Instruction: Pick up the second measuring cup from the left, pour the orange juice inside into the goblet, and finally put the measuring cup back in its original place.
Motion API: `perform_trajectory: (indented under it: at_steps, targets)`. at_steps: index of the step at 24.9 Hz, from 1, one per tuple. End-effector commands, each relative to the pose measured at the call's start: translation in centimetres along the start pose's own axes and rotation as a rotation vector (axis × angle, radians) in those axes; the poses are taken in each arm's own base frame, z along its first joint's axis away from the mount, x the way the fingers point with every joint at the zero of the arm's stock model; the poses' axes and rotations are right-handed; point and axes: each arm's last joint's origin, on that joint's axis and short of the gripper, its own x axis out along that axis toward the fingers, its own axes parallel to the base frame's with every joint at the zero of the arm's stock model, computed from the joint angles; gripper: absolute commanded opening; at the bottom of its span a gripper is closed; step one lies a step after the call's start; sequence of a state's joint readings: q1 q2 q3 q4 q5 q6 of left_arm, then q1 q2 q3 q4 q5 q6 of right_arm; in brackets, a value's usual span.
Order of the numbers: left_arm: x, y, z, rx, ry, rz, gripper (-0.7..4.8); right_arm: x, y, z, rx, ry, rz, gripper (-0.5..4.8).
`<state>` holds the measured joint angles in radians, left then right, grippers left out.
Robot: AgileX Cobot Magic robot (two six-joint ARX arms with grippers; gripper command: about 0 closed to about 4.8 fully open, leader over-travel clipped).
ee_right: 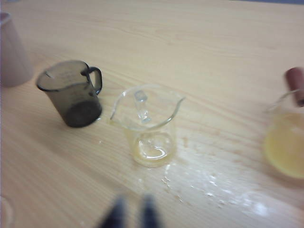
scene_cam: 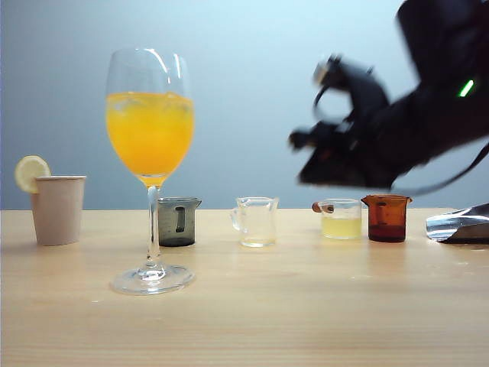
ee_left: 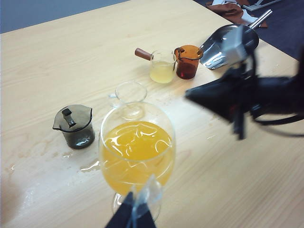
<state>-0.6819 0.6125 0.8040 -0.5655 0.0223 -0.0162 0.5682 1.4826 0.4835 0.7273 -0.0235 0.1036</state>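
The right end effector (scene_cam: 302,140) hangs in the air above the right half of the counter (scene_cam: 306,321), blurred, its black arm slanting down from the upper right corner of the exterior view with the fingers aimed left and slightly down. It is well above the row of cups and touches none of them. In the right wrist view its two dark fingertips (ee_right: 116,214) stand close together with only a narrow gap between them and nothing held; the blur hides whether they quite meet.

The second measuring cup from the left (scene_cam: 256,221) stands upright on the counter, between the smoky grey cup (scene_cam: 178,221) and the cup of pale yellow liquid (scene_cam: 341,219), with only a thin yellowish film in its bottom. Small wet drops lie on the wood just beside it. The goblet (scene_cam: 150,115) stands upright nearer the camera, in front of the grey cup, its bowl more than half full of orange juice (scene_cam: 150,131).

The left end effector (ee_left: 134,217) shows only as dark tips close against the near side of the goblet's lower bowl and stem; it does not grip the glass.
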Motion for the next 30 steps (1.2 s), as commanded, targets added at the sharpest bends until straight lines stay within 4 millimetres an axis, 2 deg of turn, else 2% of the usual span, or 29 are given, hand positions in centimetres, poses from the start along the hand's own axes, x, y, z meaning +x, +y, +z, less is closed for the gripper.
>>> perform_trajectory:
  at_steps: [1, 6, 8, 14, 17, 19, 23, 30]
  targets:
    - [-0.1, 0.0, 0.2, 0.001, -0.011, -0.001, -0.05, -2.6, 0.2, 2.2, -0.002, 0.015, 0.001, -0.08]
    - [-0.1, 0.0, 0.2, 0.001, -0.011, -0.001, -0.05, -7.4, -0.1, 5.0, -0.003, -0.038, -0.028, -0.08]
    - [-0.1, 0.0, 0.2, 0.001, -0.011, -0.001, -0.05, -10.1, -0.9, 5.9, 0.009, -0.062, -0.079, -0.08]
    - [-0.2, 0.2, 0.2, -0.004, -0.015, 0.013, -0.05, -15.3, -2.2, 6.6, 0.02, -0.124, -0.205, -0.08]
    - [-0.3, 1.3, 0.2, -0.049, -0.017, -0.011, -0.05, -18.0, -2.9, 5.8, 0.053, -0.161, -0.299, -0.08]
    - [-0.8, 2.6, 0.0, -0.093, -0.036, 0.039, -0.05, -19.0, -3.1, 5.0, 0.105, -0.203, -0.345, -0.08]
    - [-2.2, 3.9, -0.1, -0.13, -0.081, 0.198, -0.05, -19.5, -3.4, 3.7, 0.13, -0.214, -0.417, -0.08]
    - [-5.1, 3.8, -0.8, -0.132, -0.197, 0.34, -0.05, -18.4, -4.0, 0.6, 0.141, -0.172, -0.436, -0.08]
